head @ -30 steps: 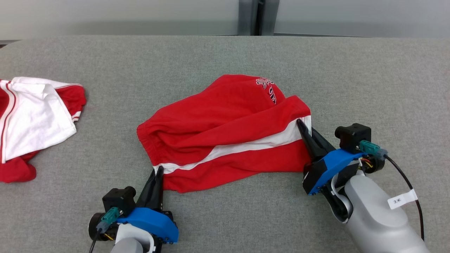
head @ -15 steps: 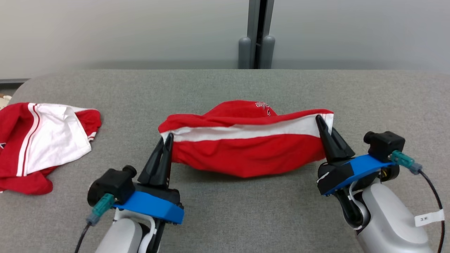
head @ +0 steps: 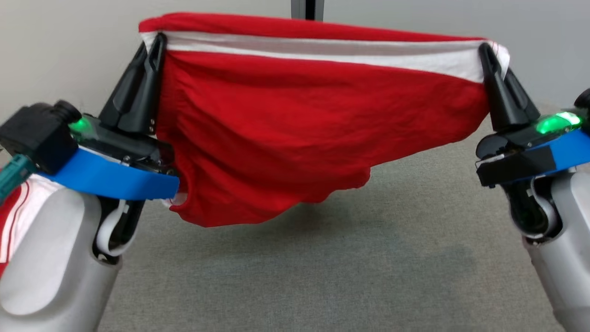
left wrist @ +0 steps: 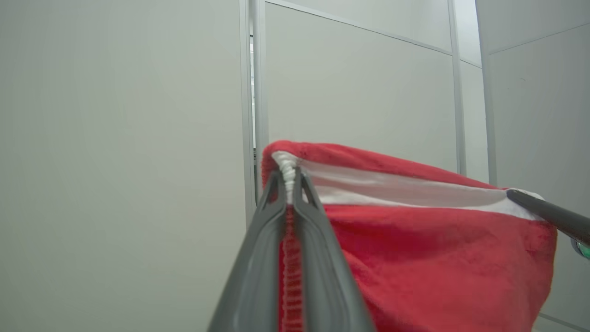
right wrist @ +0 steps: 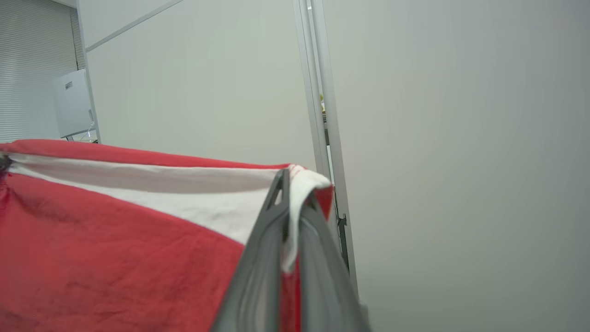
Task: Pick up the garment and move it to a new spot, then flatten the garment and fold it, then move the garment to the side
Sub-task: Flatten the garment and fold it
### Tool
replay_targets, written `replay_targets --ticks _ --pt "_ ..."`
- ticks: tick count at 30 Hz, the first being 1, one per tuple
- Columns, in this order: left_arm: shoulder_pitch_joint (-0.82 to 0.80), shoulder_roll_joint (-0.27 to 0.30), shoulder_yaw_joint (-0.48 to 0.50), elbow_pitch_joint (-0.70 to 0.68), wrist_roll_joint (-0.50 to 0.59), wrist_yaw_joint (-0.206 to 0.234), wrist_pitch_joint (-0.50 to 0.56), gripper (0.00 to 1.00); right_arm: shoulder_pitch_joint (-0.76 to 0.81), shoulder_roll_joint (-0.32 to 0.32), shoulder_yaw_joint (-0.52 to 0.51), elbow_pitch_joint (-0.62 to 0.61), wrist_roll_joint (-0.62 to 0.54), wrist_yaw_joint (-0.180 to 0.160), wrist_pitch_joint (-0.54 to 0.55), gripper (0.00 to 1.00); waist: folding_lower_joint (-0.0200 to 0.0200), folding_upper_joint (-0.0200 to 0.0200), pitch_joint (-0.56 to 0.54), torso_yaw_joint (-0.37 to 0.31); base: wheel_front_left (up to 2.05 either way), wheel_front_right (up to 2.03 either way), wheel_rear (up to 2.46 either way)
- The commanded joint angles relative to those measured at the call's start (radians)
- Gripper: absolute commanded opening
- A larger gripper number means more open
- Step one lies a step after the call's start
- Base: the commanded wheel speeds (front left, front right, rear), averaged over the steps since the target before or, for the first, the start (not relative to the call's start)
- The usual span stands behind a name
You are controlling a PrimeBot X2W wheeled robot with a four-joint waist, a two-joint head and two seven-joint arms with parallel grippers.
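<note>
Left gripper [head: 156,40] in the head view is pressed together on the upper left corner of the red garment [head: 299,124], its dark fingers pointing up. The right gripper [head: 487,50] is likewise closed, pinching the upper right corner where the white stripe [head: 322,50] ends. The cloth is stretched between the two, with the stripe running along just under the top edge. The rest hangs in folds, lower on the left side, and is clear of the grey table [head: 322,272]. A green light glows on each wrist. Behind the left forearm, at the lower left edge, part of a red and white garment [head: 13,207] lies on the table.

From the left wrist, the left gripper [left wrist: 289,180] clamps bunched white and red fabric between its two grey fingers. The red garment [left wrist: 438,263] spreads away to the right, where a dark finger of the right gripper [left wrist: 548,214] meets its far corner. Pale wall panels [left wrist: 115,138] stand behind.

From the right wrist, the right gripper [right wrist: 292,189] pinches the white stripe's end, which folds over one fingertip. The red garment [right wrist: 115,258] stretches off to the left edge. A pale wall and window blinds [right wrist: 32,69] lie beyond.
</note>
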Motion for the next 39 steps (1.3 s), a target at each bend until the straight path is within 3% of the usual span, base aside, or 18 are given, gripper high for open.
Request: replay_targets --ticks 1,5,10,16,19,26,32,39 --pt "-0.034 0.019 0.003 0.002 -0.011 -0.001 0.026 0.00 -0.032 -0.019 -0.003 -0.011 0.005 0.000 0.022 0.00 0.0003 0.0000 0.016 -0.008 0.00 0.00 0.00" --pt "-0.111 0.027 -0.024 0.042 -0.021 -0.001 0.060 0.00 -0.115 -0.050 0.034 0.017 -0.025 0.000 0.057 0.00 0.0003 0.0000 0.070 -0.026 0.00 0.00 0.00" --pt "-0.251 -0.001 -0.071 0.171 -0.031 -0.001 0.036 0.00 -0.270 -0.031 0.066 0.125 -0.073 0.000 0.032 0.00 0.0003 0.0000 0.149 -0.047 0.00 0.00 0.00" --pt "-0.459 -0.049 -0.121 0.307 -0.001 -0.001 -0.051 0.00 -0.480 0.009 0.002 0.265 -0.203 0.000 -0.036 0.00 0.0003 0.0000 0.219 -0.062 0.00 0.00 0.00" --pt "-0.476 -0.074 -0.120 0.351 -0.018 0.000 -0.062 0.00 -0.505 0.032 -0.043 0.248 -0.249 0.000 -0.040 0.00 0.0003 0.0000 0.225 -0.065 0.00 0.00 0.00" --pt "-0.188 -0.091 -0.094 0.349 -0.004 0.000 -0.064 0.00 -0.221 0.042 -0.018 0.161 -0.279 0.000 -0.040 0.00 0.0003 0.0000 0.193 -0.064 0.00 0.00 0.00" --pt "0.158 -0.135 -0.114 0.338 0.019 0.000 -0.064 0.00 0.126 0.062 -0.052 0.156 -0.220 0.000 -0.040 0.00 0.0003 0.0000 0.158 -0.054 0.00 0.00 0.00" --pt "0.415 -0.209 -0.059 0.307 0.042 0.000 -0.064 0.00 0.392 0.109 -0.113 0.112 -0.194 0.000 -0.040 0.00 0.0003 0.0000 0.097 -0.044 0.00 0.00 0.00"
